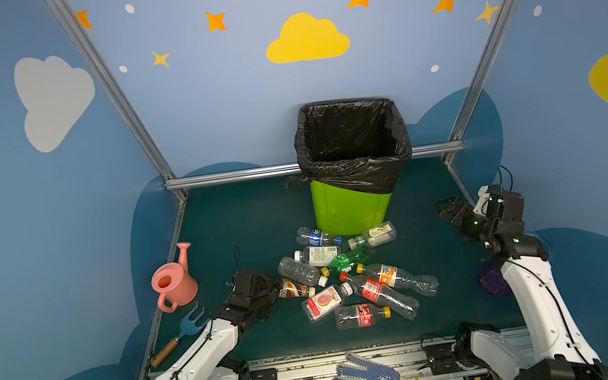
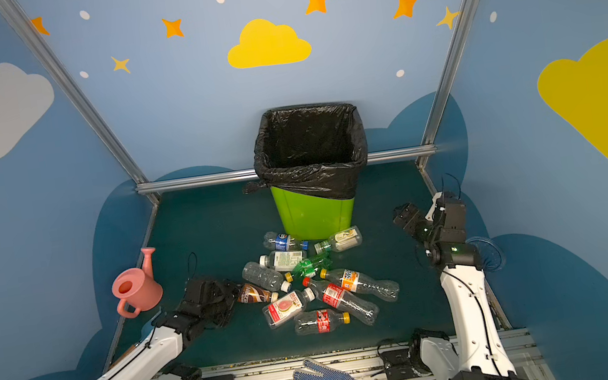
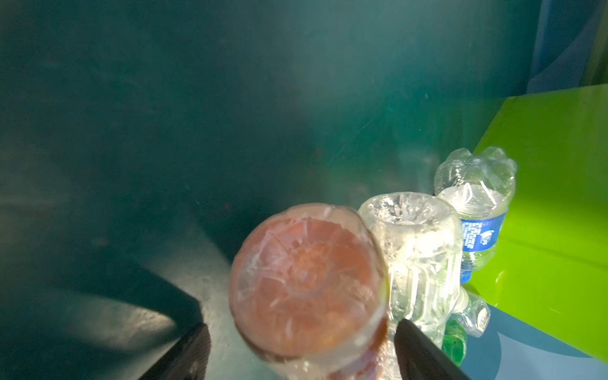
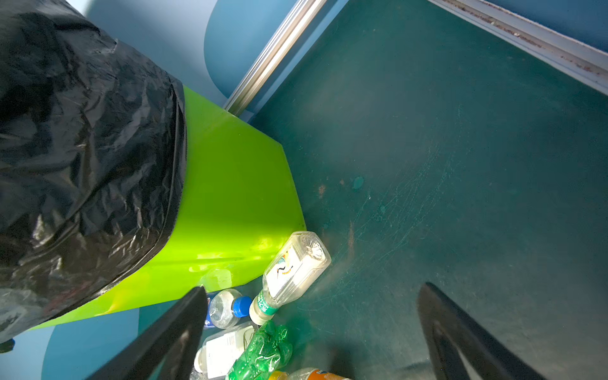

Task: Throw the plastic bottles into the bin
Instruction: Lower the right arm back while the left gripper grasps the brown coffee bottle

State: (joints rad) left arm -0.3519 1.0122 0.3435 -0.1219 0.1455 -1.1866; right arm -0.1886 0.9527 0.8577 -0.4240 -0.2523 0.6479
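1. Top views.
   - In both top views the plastic bottles [image 1: 373, 294] lie in a loose heap on the table [image 1: 242, 224], just in front of the bin [image 1: 349, 209]. The bin's black bag [image 1: 350, 132] is too dark inside to show any contents.
   - The left hand [image 1: 274, 288] is low at the heap's left edge, at the base end of the brown-label bottle [image 1: 296, 290]. That bottle lies on its side with its cap pointing into the heap.
   - Judgement: this bottle was chosen because it is outermost and can be reached without ploughing through the rest.
   - The right hand [image 1: 446, 207] is raised to the right of the bin, well apart from the heap. It looks parked to leave the route to the bin free.

2. Left wrist view.
   - The brown-label bottle [image 3: 306, 283] sits base-on between the two fingers [image 3: 184, 352].
   - Bare table shows between one finger and the bottle. The other finger is just beside the bottle; contact cannot be confirmed.
   - Finding: jaws apart, straddling the bottle, not clamped.
   - A clear bottle [image 3: 418, 256] lies right against it, so that finger has little room.

3. Right wrist view.
   - The right hand [image 4: 312, 291] has its fingers wide apart and holds nothing.
   - A white-label bottle [image 4: 292, 266] lies against the foot of the bin [image 4: 230, 197], just ahead of the fingertips.
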